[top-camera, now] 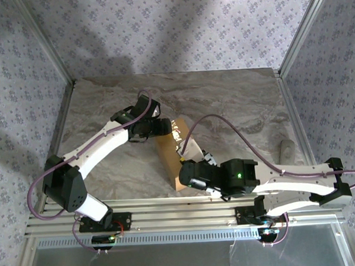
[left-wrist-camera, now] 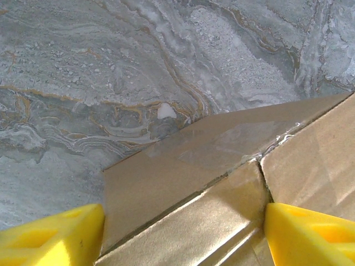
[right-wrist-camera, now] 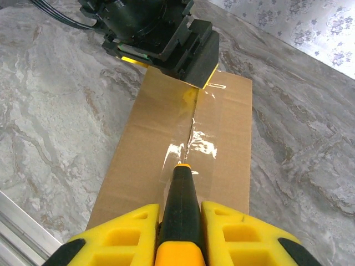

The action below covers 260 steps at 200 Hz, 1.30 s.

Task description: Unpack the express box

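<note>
Cardboard express box (top-camera: 168, 160), plain brown, lies flat at ctr of a grey marbled table (top-camera: 235, 107), long axis running from the near edge toward the far wall, w/ one gripper at each end.

Overhead view: left gripper (top-camera: 165, 126) sits at the box's far end. Right gripper (top-camera: 185, 168) sits at the box's near end.

Right wrist view: the box (right-wrist-camera: 150, 144) stretches away, flaps down, w/ shiny clear tape (right-wrist-camera: 191, 147) along the middle seam. Right gripper (right-wrist-camera: 180, 221) is clamped on a black-and-yellow utility knife (right-wrist-camera: 180, 188), yellow fingers tight against both sides of the handle. The knife's tip rests at the taped seam, nearer the box's near end. At the far end of the box the left gripper (right-wrist-camera: 172, 69) shows as a black block w/ a yellow fingertip on the box top beside the seam.

Left wrist view: the box (left-wrist-camera: 183, 188) fills the lower half, tape (left-wrist-camera: 233, 141) wrinkled over the flap join, marble table (left-wrist-camera: 111, 66) beyond it. Left gripper (left-wrist-camera: 183, 238) has its jaws spread wide. One finger (left-wrist-camera: 50, 238) is at the box's edge and the other finger (left-wrist-camera: 310, 233) is over the top by the seam. It's not closed on anything, and whether the fingers press on the cardboard can't be told.
</note>
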Available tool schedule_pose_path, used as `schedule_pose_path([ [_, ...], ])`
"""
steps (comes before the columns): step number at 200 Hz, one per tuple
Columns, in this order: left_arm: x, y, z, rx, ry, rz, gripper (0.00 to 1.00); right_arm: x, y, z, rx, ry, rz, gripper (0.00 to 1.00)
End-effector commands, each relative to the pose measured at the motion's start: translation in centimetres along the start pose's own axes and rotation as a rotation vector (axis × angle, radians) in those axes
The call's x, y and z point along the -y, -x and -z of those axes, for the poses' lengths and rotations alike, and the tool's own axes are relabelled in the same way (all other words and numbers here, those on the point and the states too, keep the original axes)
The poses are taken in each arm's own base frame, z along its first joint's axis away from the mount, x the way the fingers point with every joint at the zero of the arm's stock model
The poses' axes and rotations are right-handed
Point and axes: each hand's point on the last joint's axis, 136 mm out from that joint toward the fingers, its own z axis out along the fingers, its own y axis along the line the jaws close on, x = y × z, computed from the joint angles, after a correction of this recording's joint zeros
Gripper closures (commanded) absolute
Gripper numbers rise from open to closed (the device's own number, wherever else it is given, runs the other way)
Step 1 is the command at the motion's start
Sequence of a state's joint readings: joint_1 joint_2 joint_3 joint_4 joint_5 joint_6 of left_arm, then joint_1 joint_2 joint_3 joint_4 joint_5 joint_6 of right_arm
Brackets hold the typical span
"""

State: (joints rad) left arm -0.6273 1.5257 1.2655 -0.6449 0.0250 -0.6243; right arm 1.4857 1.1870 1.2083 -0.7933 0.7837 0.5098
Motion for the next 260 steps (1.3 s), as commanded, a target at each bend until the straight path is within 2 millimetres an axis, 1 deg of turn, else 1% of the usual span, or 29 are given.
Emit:
schedule_pose_path([
  [1,-4.0,-1.6,-2.0,-0.043,0.157,0.054,0.26,-0.5,-1.5,0.5,-0.047,0.024,-0.015,1.00],
  [27,-4.3,-1.9,-2.2,-0.048,0.167,0.073,0.26,-0.8,-1.6,0.9,-0.045,0.027,-0.028,1.00],
  [30,-4.0,-1.5,-2.3,-0.031,0.154,0.075,0.26,-0.9,-1.6,0.9,-0.044,0.028,-0.028,1.00],
  [36,-3.9,-1.3,-2.3,-0.024,0.151,0.078,0.26,-1.0,-1.6,0.9,-0.045,0.030,-0.024,1.00],
  [127,-4.4,-1.5,-2.8,-0.010,0.154,0.123,0.26,-2.8,-1.9,1.3,-0.058,0.031,-0.063,1.00],
  [162,-4.6,-1.5,-2.9,-0.001,0.159,0.139,0.27,-3.5,-1.7,1.7,-0.056,0.038,-0.086,1.00],
  [218,-5.2,-1.4,-2.9,0.028,0.178,0.177,0.27,-4.0,-1.6,2.4,-0.053,0.037,-0.130,1.00],
  [237,-5.3,-1.3,-2.9,0.035,0.184,0.183,0.27,-3.9,-1.6,2.3,-0.052,0.029,-0.151,1.00],
  [241,-5.4,-1.3,-2.9,0.035,0.185,0.186,0.27,-4.4,-1.7,2.7,-0.048,0.046,-0.147,1.00],
  [260,-5.5,-1.2,-2.9,0.044,0.190,0.194,0.27,-4.8,-1.8,3.0,-0.047,0.055,-0.159,1.00],
])
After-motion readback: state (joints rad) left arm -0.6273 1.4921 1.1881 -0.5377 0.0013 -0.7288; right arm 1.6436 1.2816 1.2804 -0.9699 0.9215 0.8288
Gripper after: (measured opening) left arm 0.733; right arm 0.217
